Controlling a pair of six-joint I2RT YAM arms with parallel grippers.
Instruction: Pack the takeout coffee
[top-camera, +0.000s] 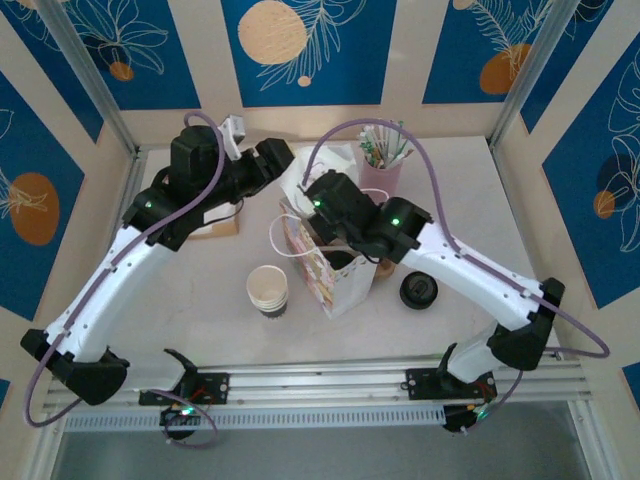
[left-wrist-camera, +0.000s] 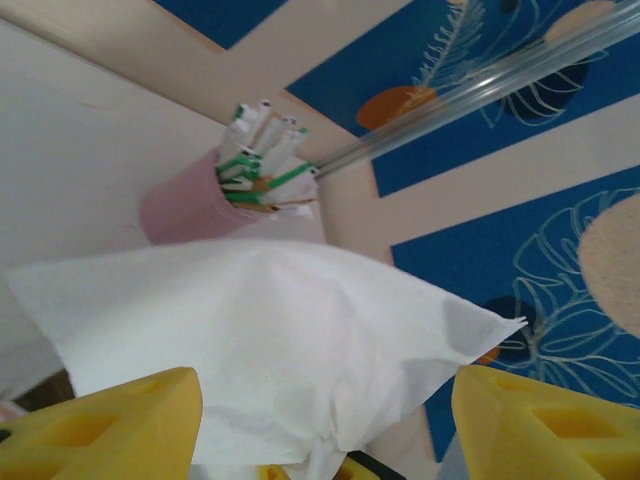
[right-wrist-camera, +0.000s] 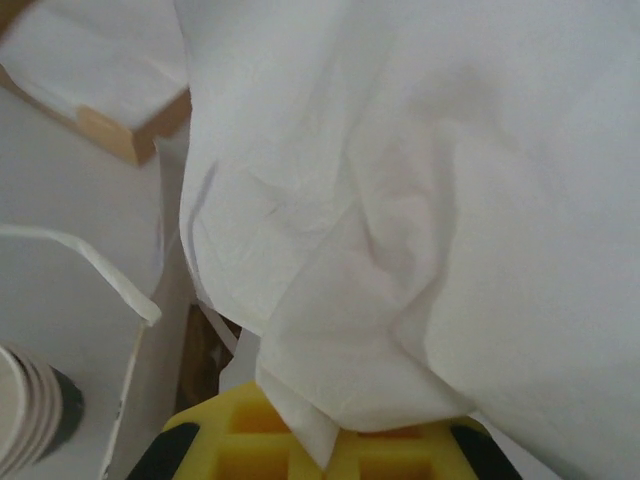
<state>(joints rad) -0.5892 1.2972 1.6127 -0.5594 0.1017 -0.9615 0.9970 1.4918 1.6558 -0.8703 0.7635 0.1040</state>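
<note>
A white paper napkin (top-camera: 298, 178) hangs between my two grippers above the open paper bag (top-camera: 342, 288). My right gripper (top-camera: 310, 192) is shut on its lower corner; in the right wrist view the napkin (right-wrist-camera: 420, 200) comes out of the yellow jaws (right-wrist-camera: 340, 425). My left gripper (top-camera: 278, 158) stands open at the napkin's other side, its yellow fingers (left-wrist-camera: 120, 425) wide apart with the napkin (left-wrist-camera: 270, 330) beyond them, not between them. The takeout coffee is hidden; a dark shape sits in the bag's mouth and I cannot tell what it is.
A stack of lidless cream cups (top-camera: 267, 290) stands left of the bag. A round black lid (top-camera: 418, 290) lies to its right. A pink cup of wrapped straws (top-camera: 381, 165) stands at the back. A wooden napkin box (top-camera: 215, 228) sits under the left arm.
</note>
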